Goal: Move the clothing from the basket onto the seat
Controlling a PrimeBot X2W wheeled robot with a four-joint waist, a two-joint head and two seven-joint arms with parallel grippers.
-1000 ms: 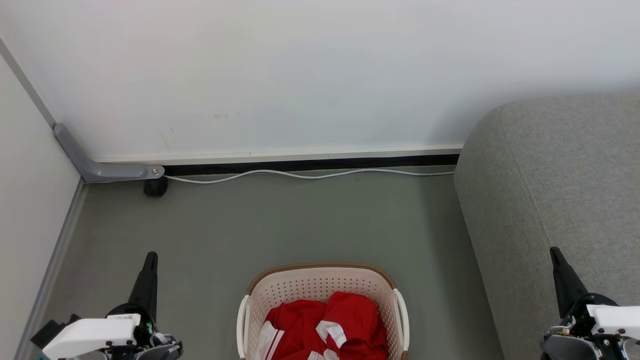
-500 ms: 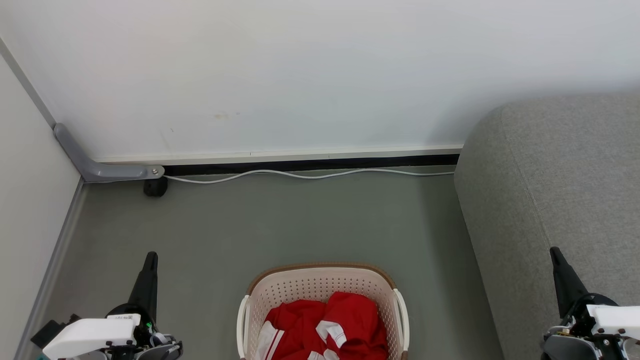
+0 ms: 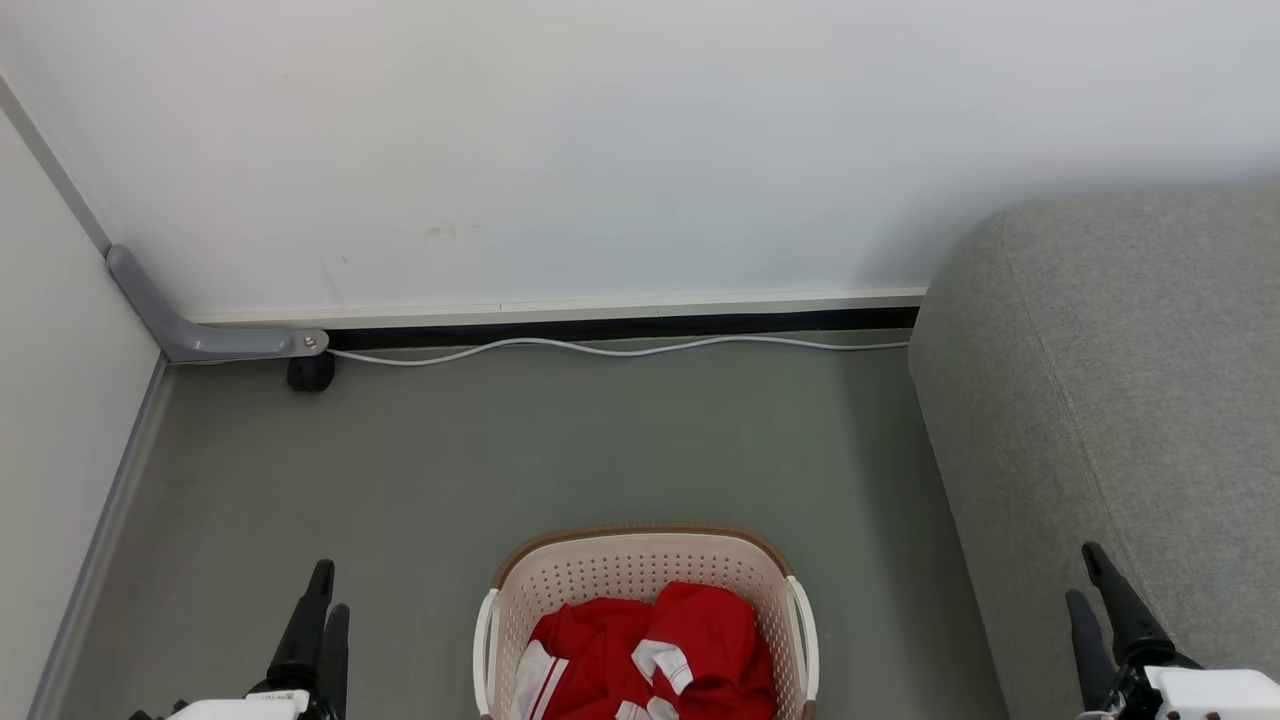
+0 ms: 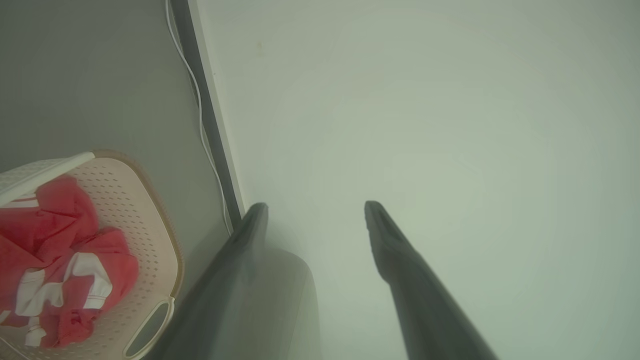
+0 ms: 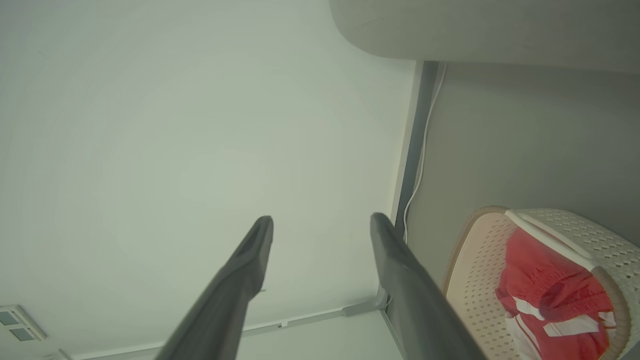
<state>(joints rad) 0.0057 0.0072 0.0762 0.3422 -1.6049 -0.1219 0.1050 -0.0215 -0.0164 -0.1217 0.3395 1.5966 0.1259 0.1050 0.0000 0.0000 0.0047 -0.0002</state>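
Panel: a pale side panel runs along the floor's left edge and meets the back wall at the far left corner.
Bracket: a grey angled bracket sits in that far left corner. A small dark knob is under its end, perhaps a caster; it is too small to tell.
Left gripper: the left gripper is low at the head view's left, above the floor's near left part, with its fingers pointing toward the back wall. The wrist view shows its jaws spread wide with nothing between them.
Cable: a white cable lies along the floor's back edge, from the bracket to the seat.
Basket: the basket stands on the floor's near middle, between the two grippers and well apart from the back edge. It is upright, with its brown rim up and a white handle on each side.
Clothing: the clothing is a crumpled red heap with white stripes. It lies inside the basket, below the rim.
Right gripper: the right gripper is low at the head view's right, seen against the seat's side. Its jaws stand wide apart and hold nothing.
Seat: the seat takes up the floor's right edge. Its rounded grey corner is near the back wall, and the basket stands near its side but apart from it.
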